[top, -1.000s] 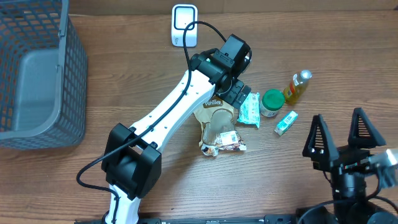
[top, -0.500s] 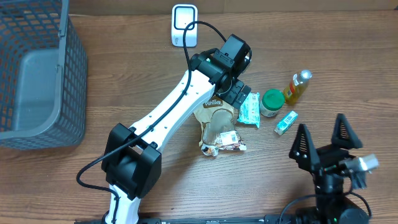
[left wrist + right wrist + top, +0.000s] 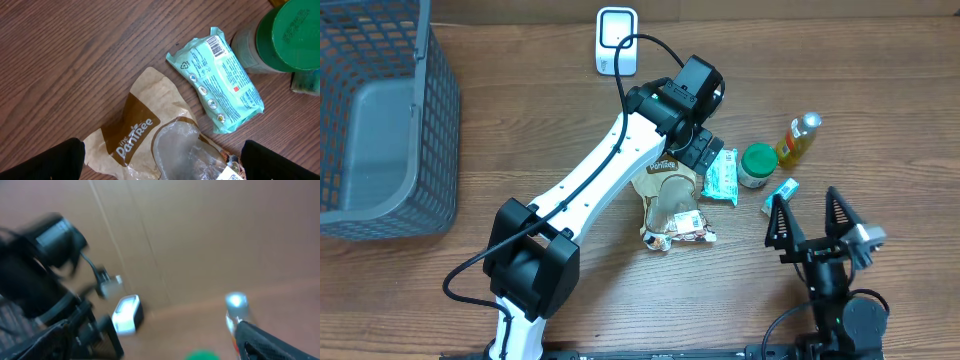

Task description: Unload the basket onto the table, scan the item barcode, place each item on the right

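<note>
Right gripper [image 3: 804, 196] shifted left, jaws wide open, empty; left gripper [image 3: 702, 150] hovers open above mint-green plastic packet [image 3: 220, 82] and brown paper pouch [image 3: 137, 135].

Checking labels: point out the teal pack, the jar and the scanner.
Teal pack [image 3: 218, 82], left wrist view, middle of the wrapper.
Jar [image 3: 758, 162], overhead view, green lid.
Scanner [image 3: 617, 38], overhead view, white front face.
</note>
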You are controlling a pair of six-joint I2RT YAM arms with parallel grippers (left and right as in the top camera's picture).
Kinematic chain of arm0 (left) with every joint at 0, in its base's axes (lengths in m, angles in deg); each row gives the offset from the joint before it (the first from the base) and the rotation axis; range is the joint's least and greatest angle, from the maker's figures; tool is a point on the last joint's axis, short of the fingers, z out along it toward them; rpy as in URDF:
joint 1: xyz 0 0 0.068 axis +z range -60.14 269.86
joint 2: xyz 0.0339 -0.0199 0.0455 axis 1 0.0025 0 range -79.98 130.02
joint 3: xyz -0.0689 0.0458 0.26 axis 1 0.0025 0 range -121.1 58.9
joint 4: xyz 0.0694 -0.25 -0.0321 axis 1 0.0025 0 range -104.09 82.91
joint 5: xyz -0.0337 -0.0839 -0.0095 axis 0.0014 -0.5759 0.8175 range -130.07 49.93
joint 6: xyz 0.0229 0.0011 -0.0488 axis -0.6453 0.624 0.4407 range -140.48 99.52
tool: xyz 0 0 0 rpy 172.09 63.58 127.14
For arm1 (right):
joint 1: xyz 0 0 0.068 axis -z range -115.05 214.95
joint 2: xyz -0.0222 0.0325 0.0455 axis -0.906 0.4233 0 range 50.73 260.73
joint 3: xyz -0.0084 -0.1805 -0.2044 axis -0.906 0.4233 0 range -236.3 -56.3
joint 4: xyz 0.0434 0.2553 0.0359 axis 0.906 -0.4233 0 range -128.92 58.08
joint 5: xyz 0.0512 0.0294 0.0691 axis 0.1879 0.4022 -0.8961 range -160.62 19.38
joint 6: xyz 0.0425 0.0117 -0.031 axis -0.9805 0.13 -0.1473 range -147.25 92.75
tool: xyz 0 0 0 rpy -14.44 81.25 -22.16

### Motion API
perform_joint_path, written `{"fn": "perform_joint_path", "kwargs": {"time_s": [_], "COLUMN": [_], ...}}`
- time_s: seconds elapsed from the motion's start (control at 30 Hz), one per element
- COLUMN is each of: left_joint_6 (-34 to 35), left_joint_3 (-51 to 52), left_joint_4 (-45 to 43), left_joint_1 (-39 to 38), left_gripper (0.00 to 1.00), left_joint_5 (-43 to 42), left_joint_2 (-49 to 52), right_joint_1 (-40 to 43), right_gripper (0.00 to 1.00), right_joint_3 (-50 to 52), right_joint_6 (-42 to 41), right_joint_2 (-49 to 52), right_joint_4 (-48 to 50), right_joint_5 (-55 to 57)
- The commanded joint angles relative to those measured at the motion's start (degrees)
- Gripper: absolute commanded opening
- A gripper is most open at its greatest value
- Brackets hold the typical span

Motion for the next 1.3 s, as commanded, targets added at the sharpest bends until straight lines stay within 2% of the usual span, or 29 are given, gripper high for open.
{"fn": "perform_joint_path", "kwargs": {"time_s": [0.0,0.13,1.27], "left_joint_6": [1.20,1.20,1.20], "left_joint_3": [-0.37,-0.37,-0.37], "left_joint_4": [-0.20,-0.20,-0.20], "left_joint_1": [0.28,0.28,0.28], "left_gripper": [1.00,1.00,1.00], "left_joint_5": [0.59,0.59,0.59], "left_joint_2": [0.39,0.39,0.39], "right_joint_1": [-0.33,-0.33,-0.33], "right_gripper": [1.00,1.00,1.00], "right_joint_3": [0.63,0.61,0.61], "right_joint_6": [0.02,0.04,0.04], "right_joint_2": [-0.52,-0.52,-0.52], "right_joint_4": [-3.61,-11.26,-11.23], "right_joint_5": [-0.11,0.02,-0.07]}}
